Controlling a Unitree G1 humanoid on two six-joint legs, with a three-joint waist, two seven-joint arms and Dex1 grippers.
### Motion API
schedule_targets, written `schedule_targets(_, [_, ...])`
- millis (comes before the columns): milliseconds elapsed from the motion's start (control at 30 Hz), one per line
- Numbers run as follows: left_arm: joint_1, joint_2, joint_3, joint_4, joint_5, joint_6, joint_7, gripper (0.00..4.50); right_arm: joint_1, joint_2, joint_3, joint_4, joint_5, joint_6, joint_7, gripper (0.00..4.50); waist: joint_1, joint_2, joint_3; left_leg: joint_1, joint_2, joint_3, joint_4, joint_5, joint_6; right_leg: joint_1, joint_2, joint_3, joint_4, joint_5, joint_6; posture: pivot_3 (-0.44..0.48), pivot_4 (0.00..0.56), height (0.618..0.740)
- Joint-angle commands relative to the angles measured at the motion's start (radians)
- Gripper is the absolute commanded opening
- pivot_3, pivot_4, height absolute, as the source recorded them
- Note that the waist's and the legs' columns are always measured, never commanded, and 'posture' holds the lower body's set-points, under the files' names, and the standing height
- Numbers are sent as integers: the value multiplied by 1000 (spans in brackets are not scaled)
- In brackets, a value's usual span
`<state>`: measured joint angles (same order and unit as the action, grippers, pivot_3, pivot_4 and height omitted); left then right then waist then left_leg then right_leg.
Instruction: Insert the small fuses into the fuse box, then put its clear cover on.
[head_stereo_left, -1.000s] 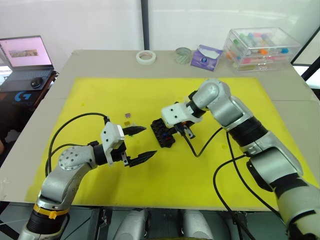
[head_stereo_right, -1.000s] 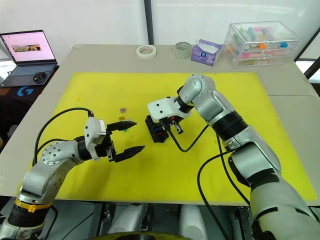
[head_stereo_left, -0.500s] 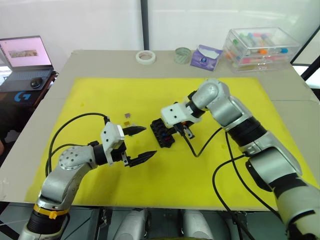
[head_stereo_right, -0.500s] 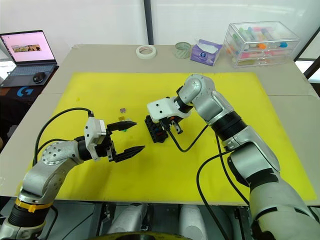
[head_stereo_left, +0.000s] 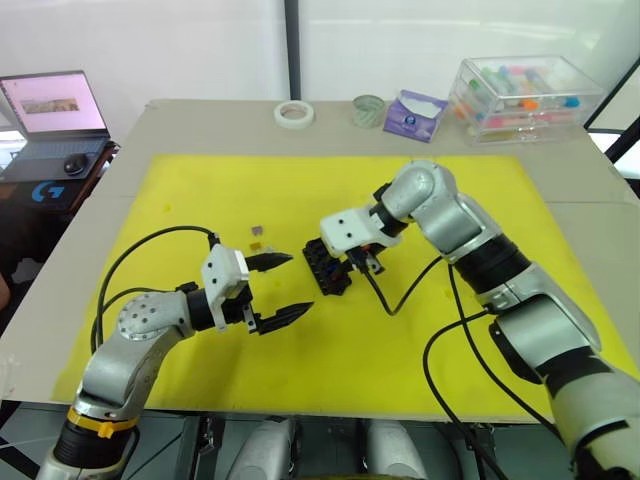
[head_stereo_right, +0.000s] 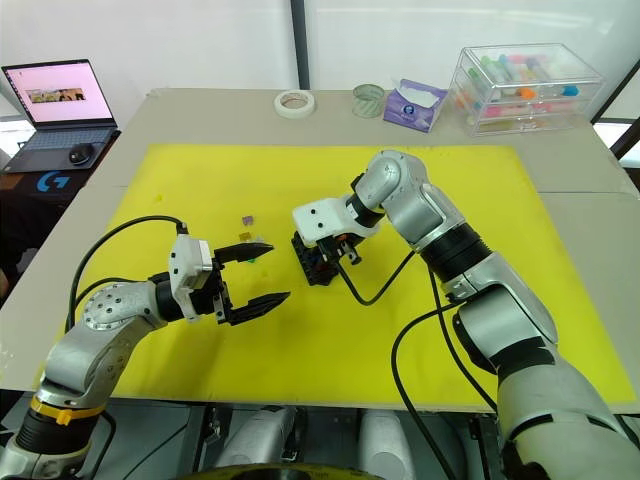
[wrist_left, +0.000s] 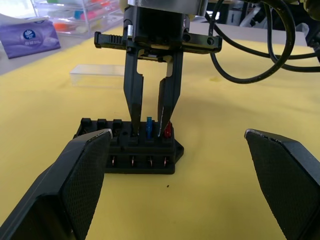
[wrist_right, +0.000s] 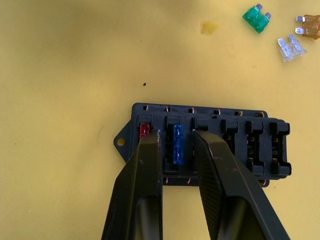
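Note:
The black fuse box (head_stereo_left: 325, 266) lies in the middle of the yellow mat (head_stereo_left: 180, 190). A blue fuse (wrist_right: 177, 144) and a red fuse (wrist_right: 144, 130) stand in its slots. My right gripper (wrist_right: 176, 136) points down onto the box, open by a narrow gap, its fingertips either side of the blue fuse without touching it. My left gripper (head_stereo_left: 298, 283) hovers wide open just left of the box, holding nothing. Green (wrist_right: 256, 19), orange (wrist_right: 310, 25) and clear-grey (wrist_right: 290, 47) fuses lie loose on the mat left of the box. The clear cover (wrist_left: 97, 75) lies on the mat beyond the box.
At the back of the table stand a large clear box of coloured tubes (head_stereo_left: 525, 95), a purple tissue pack (head_stereo_left: 412, 113) and two tape rolls (head_stereo_left: 293, 113). A laptop (head_stereo_left: 50, 110) sits at the far left. Black cables trail from both wrists over the mat.

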<state>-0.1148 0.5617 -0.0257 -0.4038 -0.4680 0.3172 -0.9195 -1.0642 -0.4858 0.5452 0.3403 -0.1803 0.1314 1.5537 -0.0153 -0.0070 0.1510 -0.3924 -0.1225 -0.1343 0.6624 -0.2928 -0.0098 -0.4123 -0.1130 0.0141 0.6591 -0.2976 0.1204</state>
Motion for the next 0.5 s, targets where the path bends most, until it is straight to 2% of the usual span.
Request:
schedule_targets(33, [-3,3,-2,-19,-9,-7,-2,4500,-1,8,-1,9,-2,-6,-7,1056,0,0,0,0,0,0,0,0,0,0,0,0,0,0,0,0,150,740])
schedule_targets(500, [-5,-2,-7,-17,-6,-10,-2,4500,-32,8,-18,28,30,-24,29,1056,0,0,0,0,0,0,0,0,0,0,0,0,0,0,0,0,150,740])
